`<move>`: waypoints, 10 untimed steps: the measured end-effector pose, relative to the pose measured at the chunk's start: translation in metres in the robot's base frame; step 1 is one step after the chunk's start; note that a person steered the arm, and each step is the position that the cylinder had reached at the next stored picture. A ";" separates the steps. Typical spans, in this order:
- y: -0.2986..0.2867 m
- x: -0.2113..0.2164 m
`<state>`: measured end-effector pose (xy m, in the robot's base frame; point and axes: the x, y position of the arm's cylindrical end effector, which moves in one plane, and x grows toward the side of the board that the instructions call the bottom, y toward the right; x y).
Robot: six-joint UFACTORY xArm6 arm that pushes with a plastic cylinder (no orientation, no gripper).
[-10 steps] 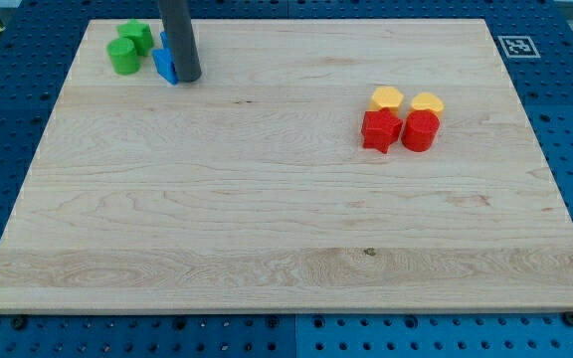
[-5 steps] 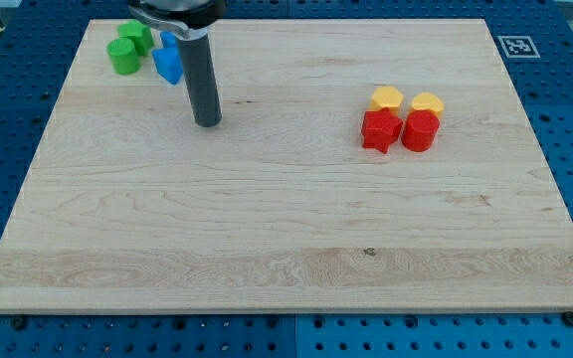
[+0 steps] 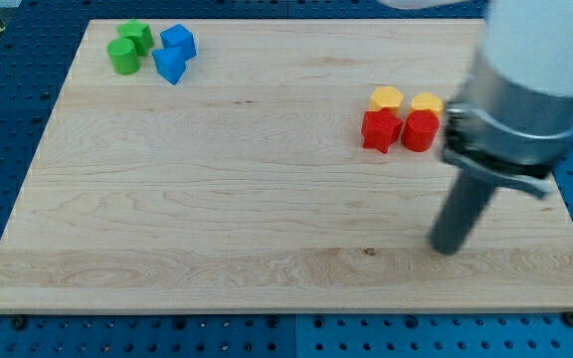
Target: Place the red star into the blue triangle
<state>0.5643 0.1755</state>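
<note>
Wood board (image 3: 217,219) on a blue pegboard bench. Red star (image 3: 380,129) sits right of centre, touching a red block (image 3: 420,130) on its right, two yellow blocks (image 3: 406,99) just above. Blue triangle (image 3: 169,66) is far off at top left, beside a blue block (image 3: 179,42) and two green ones (image 3: 127,47). My tip (image 3: 447,248) is a bare rod, no jaws to open or close; it's below and right of the star, well apart. Push must run up-left, so the tip's on roughly the correct side
</note>
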 end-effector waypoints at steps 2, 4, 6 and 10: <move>0.030 -0.059; 0.008 -0.096; -0.028 -0.131; -0.100 -0.153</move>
<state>0.4117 0.0757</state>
